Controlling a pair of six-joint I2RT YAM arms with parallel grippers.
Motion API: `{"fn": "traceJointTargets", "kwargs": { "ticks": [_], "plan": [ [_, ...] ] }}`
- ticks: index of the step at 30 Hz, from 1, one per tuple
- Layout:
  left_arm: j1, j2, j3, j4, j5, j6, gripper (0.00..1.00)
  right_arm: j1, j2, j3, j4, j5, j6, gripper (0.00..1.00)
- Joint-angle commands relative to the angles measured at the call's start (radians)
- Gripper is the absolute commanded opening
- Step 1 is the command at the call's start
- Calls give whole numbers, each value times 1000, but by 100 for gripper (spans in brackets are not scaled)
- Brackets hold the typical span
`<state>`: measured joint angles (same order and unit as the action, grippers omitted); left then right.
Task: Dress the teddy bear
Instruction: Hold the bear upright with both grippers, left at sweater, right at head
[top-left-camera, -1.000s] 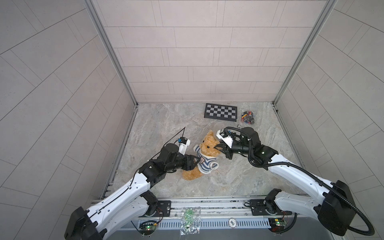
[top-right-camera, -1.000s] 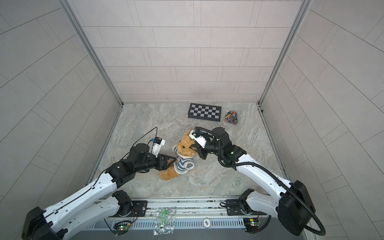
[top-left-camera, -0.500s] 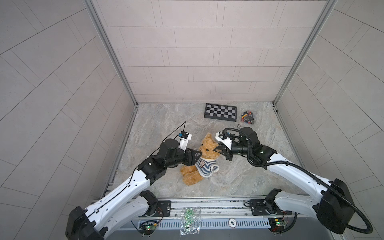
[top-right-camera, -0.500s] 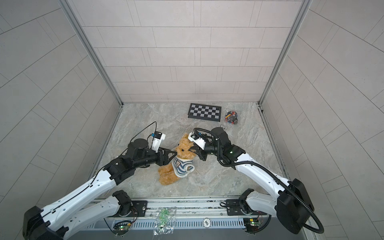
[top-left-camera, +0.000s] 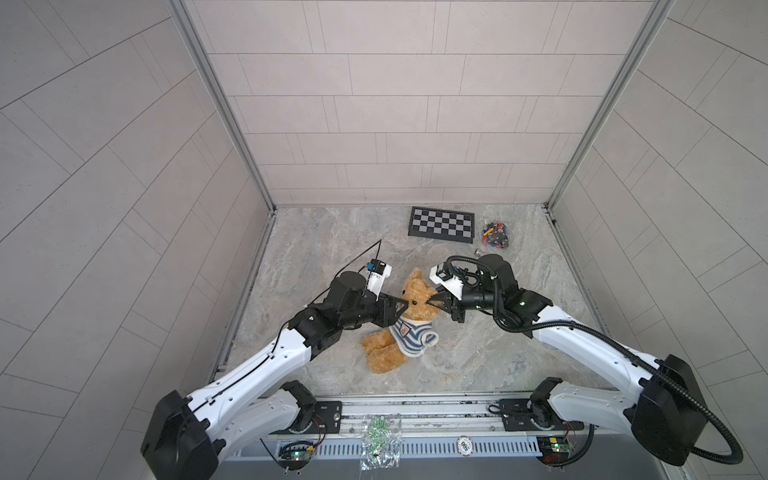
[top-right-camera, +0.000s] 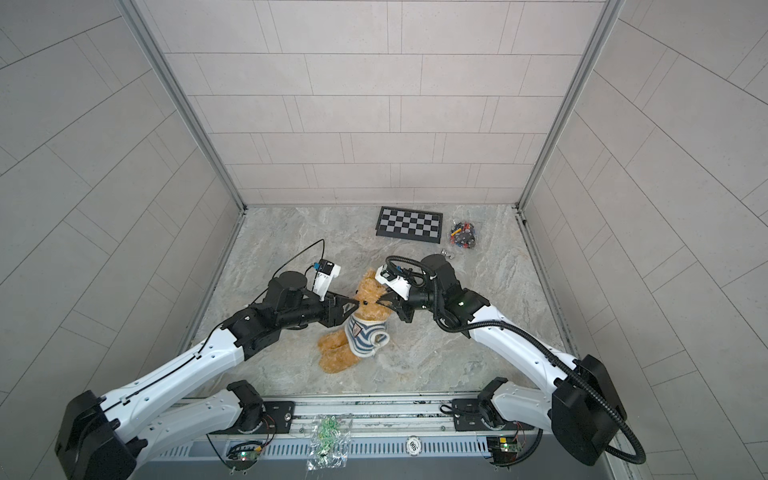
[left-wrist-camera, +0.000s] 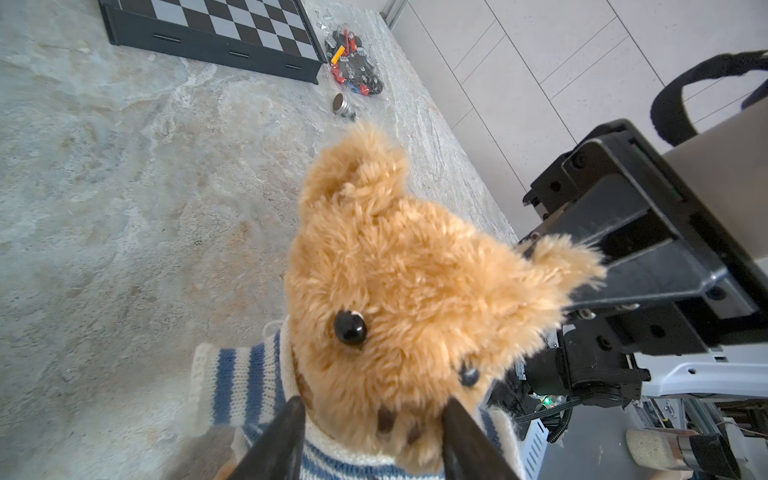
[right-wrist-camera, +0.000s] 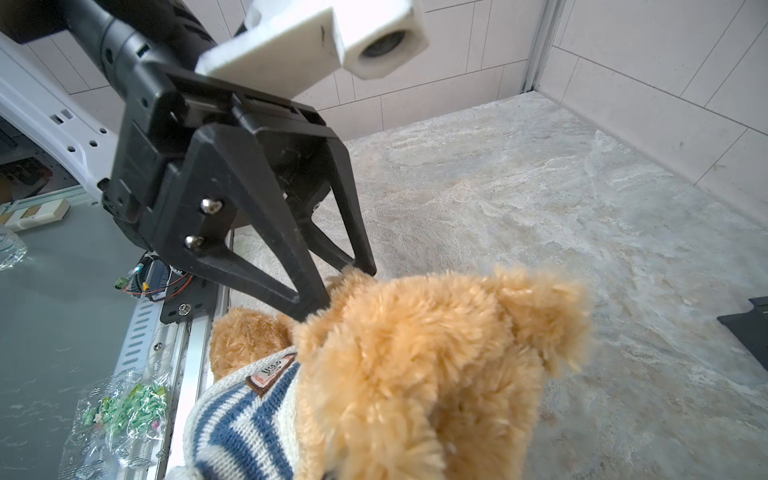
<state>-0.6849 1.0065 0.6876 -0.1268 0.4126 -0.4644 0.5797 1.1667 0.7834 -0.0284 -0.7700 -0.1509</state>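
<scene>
The golden-brown teddy bear (top-left-camera: 415, 297) sits mid-table in both top views, propped up by one ear, with a blue-and-white striped sweater (top-left-camera: 409, 336) round its body. My left gripper (top-left-camera: 402, 306) is at the bear's face. In the left wrist view this left gripper (left-wrist-camera: 374, 402) is open, a finger on either side of the snout. My right gripper (top-left-camera: 433, 300) is shut on the bear's ear (left-wrist-camera: 557, 266). In the right wrist view the bear (right-wrist-camera: 415, 353) hides that gripper's own fingers, and the sweater's chest badge (right-wrist-camera: 270, 374) faces the left gripper (right-wrist-camera: 340, 291).
A chessboard (top-left-camera: 441, 224) lies at the back, with a bag of small coloured parts (top-left-camera: 494, 235) and a small metal cylinder (top-left-camera: 478, 251) to its right. A clear bag of green bits (top-left-camera: 378, 436) rests on the front rail. Tiled walls close in three sides.
My left gripper has moved from the sweater at the bear's side up to its face, and its jaws have narrowed a little. The right gripper has kept its hold on the ear.
</scene>
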Motion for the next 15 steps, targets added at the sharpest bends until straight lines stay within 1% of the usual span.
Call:
{"fn": "traceJointTargets", "kwargs": {
  "ticks": [1, 7, 10, 15],
  "plan": [
    [-23, 22, 32, 21, 27, 31, 53, 3, -7, 42, 41, -59, -36, 0],
    [-45, 45, 35, 39, 31, 34, 49, 7, 6, 48, 48, -67, -35, 0],
    [-48, 53, 33, 49, 30, 29, 41, 8, 7, 48, 51, -68, -34, 0],
    [-49, 45, 17, 64, 22, 17, 26, 9, 2, 41, 51, -62, -32, 0]
  ]
}}
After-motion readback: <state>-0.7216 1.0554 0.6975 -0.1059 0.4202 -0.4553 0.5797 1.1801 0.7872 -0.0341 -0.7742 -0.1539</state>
